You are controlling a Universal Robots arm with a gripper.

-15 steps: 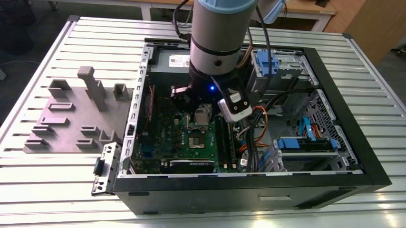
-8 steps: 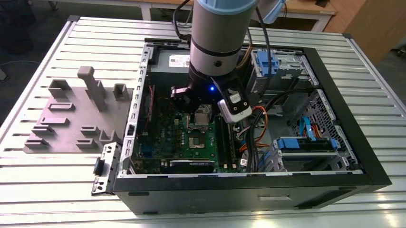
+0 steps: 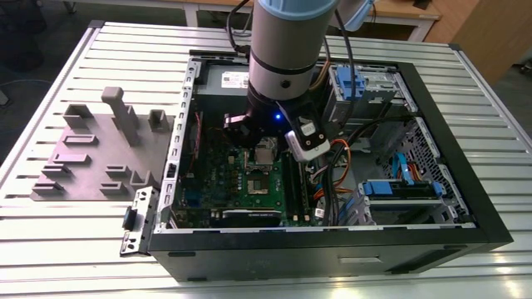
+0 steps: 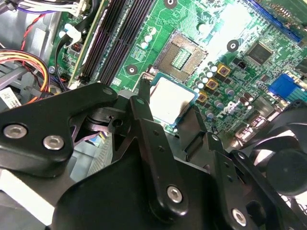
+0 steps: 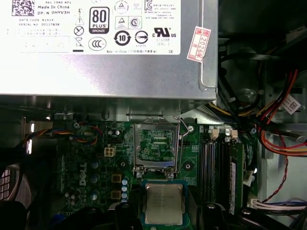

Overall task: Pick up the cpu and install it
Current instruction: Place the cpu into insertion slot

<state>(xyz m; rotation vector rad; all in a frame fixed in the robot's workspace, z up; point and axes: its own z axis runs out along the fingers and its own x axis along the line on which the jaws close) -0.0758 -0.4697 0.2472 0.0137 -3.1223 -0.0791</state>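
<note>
Small thin square cpu [image 5: 164, 203], flat matte silver-grey top, paler rim; clamped between black angular gripper [image 4: 169, 103] fingers, near open square socket [image 5: 156, 143] on green motherboard [image 5: 189, 165]; first wrist view adds grey sheet-metal power-supply box [image 5: 96, 72]; exterior view shows grey cylindrical arm [image 3: 287, 56] reaching straight down into black computer case [image 3: 332, 255].

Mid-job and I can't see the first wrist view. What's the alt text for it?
The tool holds the cpu, silver top showing, just short of the open socket on the green motherboard. A grey power supply with a white label lies beyond the socket; memory slots run beside it.
</note>
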